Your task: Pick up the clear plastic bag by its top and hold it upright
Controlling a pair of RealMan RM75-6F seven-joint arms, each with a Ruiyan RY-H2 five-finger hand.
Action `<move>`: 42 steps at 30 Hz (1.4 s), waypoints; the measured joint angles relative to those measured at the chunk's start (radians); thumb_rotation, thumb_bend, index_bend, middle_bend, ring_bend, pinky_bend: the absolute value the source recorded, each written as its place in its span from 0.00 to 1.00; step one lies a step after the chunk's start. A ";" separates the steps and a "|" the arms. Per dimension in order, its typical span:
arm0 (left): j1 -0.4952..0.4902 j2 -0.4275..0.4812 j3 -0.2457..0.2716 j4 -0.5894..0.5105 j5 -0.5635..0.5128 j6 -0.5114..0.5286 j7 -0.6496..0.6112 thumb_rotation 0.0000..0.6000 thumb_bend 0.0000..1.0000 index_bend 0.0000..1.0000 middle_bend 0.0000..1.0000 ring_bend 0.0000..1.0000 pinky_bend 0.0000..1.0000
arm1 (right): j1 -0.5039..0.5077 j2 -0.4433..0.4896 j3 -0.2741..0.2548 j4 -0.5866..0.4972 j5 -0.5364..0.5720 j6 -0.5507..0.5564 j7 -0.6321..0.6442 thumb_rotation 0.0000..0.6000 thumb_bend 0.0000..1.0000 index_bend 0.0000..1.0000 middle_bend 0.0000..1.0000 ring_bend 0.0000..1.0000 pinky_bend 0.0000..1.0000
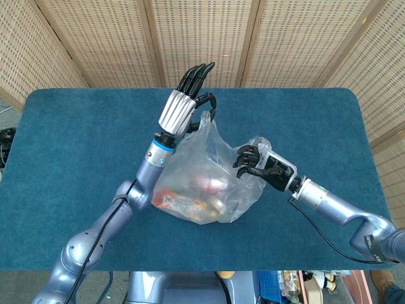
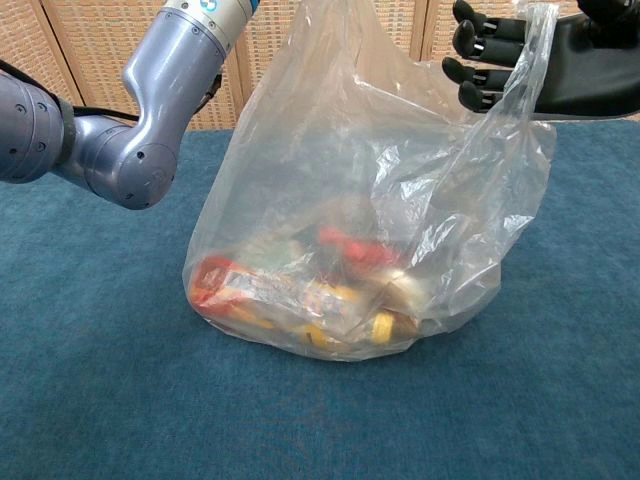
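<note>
Blue carpeted table (image 1: 76, 139) backed by woven screens. Clear plastic bag (image 2: 350, 230) stands near table centre, base resting on the surface, long axis vertical, top pulled upward. Left hand (image 1: 183, 104) pinches one top handle with its thumb, other fingers extended. Right hand (image 1: 256, 163) grips the opposite handle, fingers curled.

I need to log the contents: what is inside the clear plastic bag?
Through the clear plastic bag, red and yellow packaged items lie heaped at the bottom. The creased film blurs them, so I cannot identify or count them.
</note>
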 measured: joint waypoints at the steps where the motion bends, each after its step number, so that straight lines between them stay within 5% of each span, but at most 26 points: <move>1: 0.000 -0.002 -0.004 0.003 -0.005 0.006 -0.006 1.00 0.47 0.26 0.00 0.00 0.05 | 0.000 0.000 0.000 0.000 0.001 0.000 0.000 1.00 0.19 0.40 0.51 0.39 0.44; 6: -0.001 -0.004 -0.016 0.015 -0.022 0.027 -0.022 1.00 0.39 0.00 0.00 0.00 0.04 | -0.003 -0.003 -0.001 0.000 0.002 0.002 0.001 1.00 0.19 0.40 0.51 0.39 0.44; 17: -0.009 0.021 -0.029 0.012 -0.044 0.044 -0.003 1.00 0.34 0.00 0.00 0.00 0.03 | -0.005 -0.003 -0.002 -0.004 0.004 -0.003 -0.012 1.00 0.19 0.40 0.51 0.39 0.44; 30: 0.050 0.109 0.085 -0.025 0.058 0.130 0.016 1.00 0.31 0.00 0.00 0.00 0.03 | -0.002 0.026 0.038 -0.041 0.064 -0.034 -0.062 1.00 0.19 0.40 0.51 0.37 0.44; 42: 0.081 0.186 0.127 -0.124 0.101 0.172 0.080 1.00 0.32 0.00 0.00 0.00 0.04 | 0.013 0.088 0.111 -0.116 0.149 -0.092 -0.116 1.00 0.20 0.40 0.51 0.36 0.42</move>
